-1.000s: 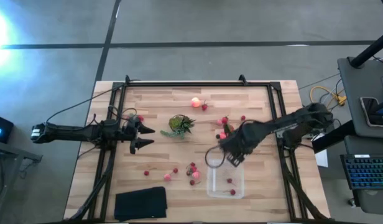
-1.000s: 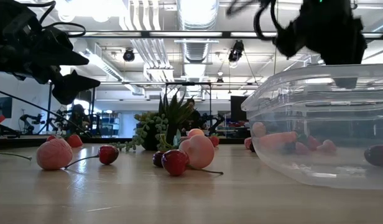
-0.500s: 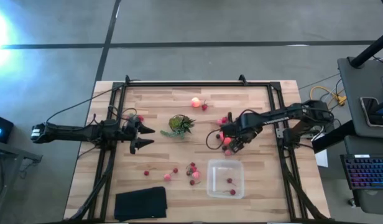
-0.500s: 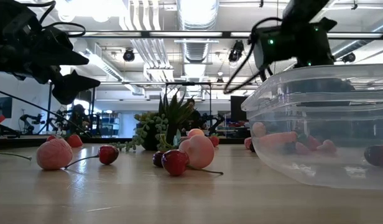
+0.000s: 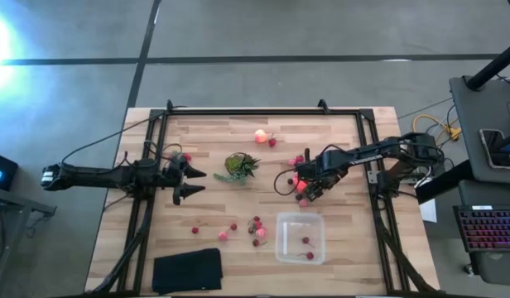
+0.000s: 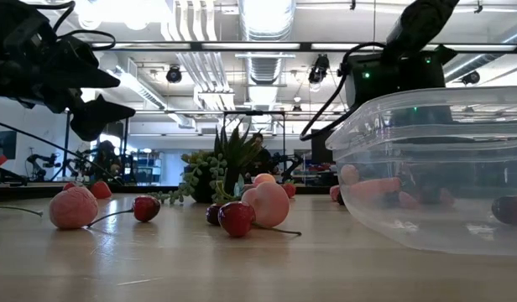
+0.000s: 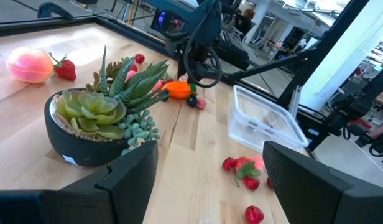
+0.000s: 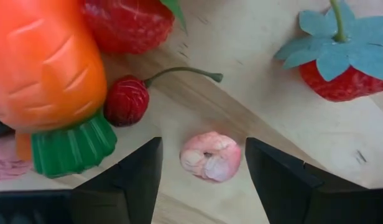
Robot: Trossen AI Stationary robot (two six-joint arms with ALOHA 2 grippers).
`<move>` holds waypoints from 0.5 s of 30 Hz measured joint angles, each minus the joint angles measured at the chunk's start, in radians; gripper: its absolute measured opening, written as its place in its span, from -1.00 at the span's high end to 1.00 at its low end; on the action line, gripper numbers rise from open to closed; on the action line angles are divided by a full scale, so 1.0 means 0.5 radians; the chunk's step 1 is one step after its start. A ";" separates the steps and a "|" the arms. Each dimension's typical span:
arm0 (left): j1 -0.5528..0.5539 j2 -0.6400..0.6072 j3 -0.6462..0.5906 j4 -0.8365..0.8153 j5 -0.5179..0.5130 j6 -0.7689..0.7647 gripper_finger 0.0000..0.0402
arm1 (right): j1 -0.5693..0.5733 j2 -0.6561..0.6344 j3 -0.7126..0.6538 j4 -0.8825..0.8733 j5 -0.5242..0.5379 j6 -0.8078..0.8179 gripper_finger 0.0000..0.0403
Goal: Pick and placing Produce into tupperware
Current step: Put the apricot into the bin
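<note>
Tupperware point(image 5: 300, 237) sits near the tabletop's front edge, right of centre, two berries inside. Black pad point(image 5: 187, 270) at front-left corner. Mid-table, right gripper point(image 5: 307, 189) low over the produce cluster, fingers spread astride a pink curled piece point(image 8: 210, 156); carrot point(image 8: 45, 68) beside. Left gripper point(image 5: 189, 182) hovers by left edge, fingers spread, empty. Succulent pot point(image 5: 240, 165) central; peach point(image 5: 261, 136) toward the far edge, bare wood around.

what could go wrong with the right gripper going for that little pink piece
The right gripper hangs open over the pink shrimp-like piece, with a cherry and the orange carrot crowded close by, so a finger may nudge them. The piece is small and rounded and may slip out as the fingers close.
</note>
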 joint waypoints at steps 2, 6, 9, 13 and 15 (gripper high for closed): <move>0.000 0.000 0.000 -0.001 0.000 0.000 -0.38 | 0.000 0.000 0.000 0.000 -0.001 0.001 -0.07; 0.000 0.002 0.000 -0.001 0.001 0.000 -0.38 | 0.000 0.000 -0.006 0.000 0.003 0.004 0.07; 0.000 0.002 0.000 -0.001 0.000 0.000 -0.38 | 0.000 0.000 -0.008 0.002 0.008 0.006 0.20; 0.000 0.002 0.000 -0.001 0.000 0.000 -0.38 | 0.000 0.000 -0.008 0.000 0.009 0.007 0.35; 0.000 0.002 0.000 -0.001 0.000 0.000 -0.38 | 0.000 -0.002 -0.008 -0.006 -0.008 0.007 0.41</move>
